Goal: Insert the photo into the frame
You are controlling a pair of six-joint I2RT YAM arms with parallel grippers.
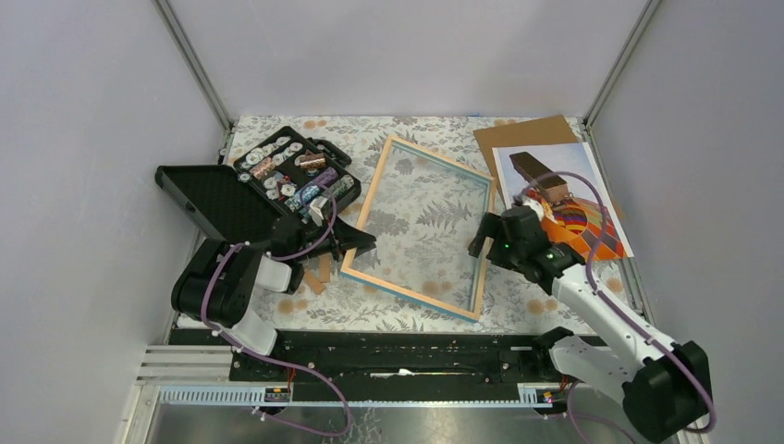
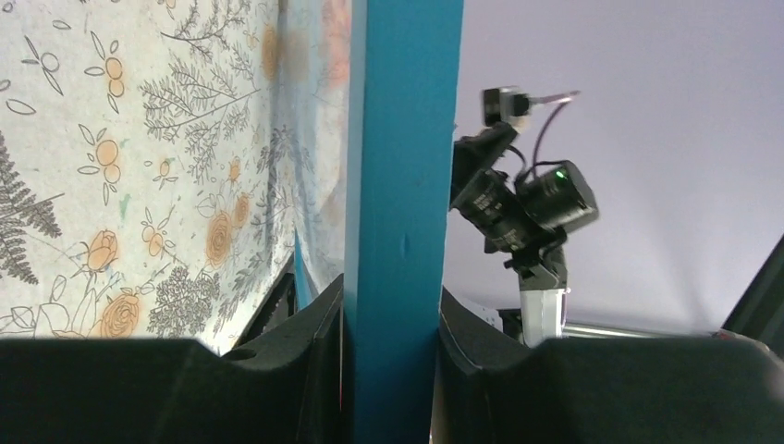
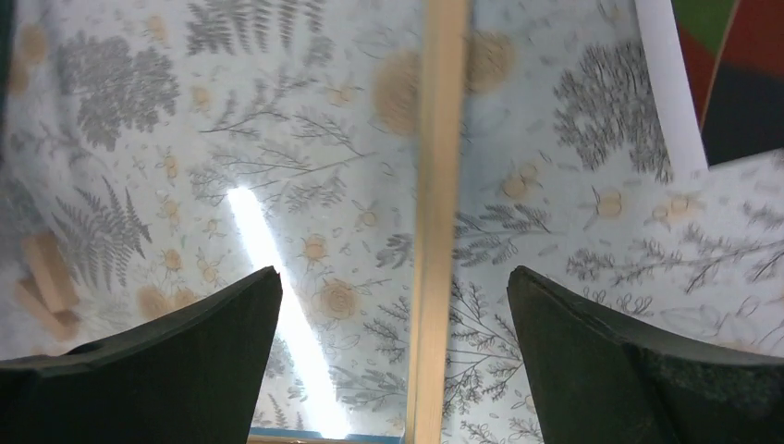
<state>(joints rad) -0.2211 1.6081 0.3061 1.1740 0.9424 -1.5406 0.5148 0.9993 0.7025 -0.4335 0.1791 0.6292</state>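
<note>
The frame (image 1: 411, 294) is held up over mid-table, light wood rim up, blue showing along its near and right edges. My left gripper (image 1: 356, 242) is shut on its left rim; in the left wrist view the blue rim (image 2: 402, 185) runs straight up between the closed jaws of the left gripper (image 2: 390, 370). My right gripper (image 1: 481, 245) hovers open over the right rim, and the wood rim (image 3: 434, 231) passes between the wide-apart jaws of the right gripper (image 3: 393, 305) untouched. The photo (image 1: 564, 199) of the balloon lies face up at the right; its corner (image 3: 721, 74) shows.
A brown backing board (image 1: 527, 134) lies partly under the photo at the back right. An open black case (image 1: 277, 180) of small parts sits at the back left. Small wooden pieces (image 1: 319, 273) lie by the frame's left rim. Enclosure walls stand close around.
</note>
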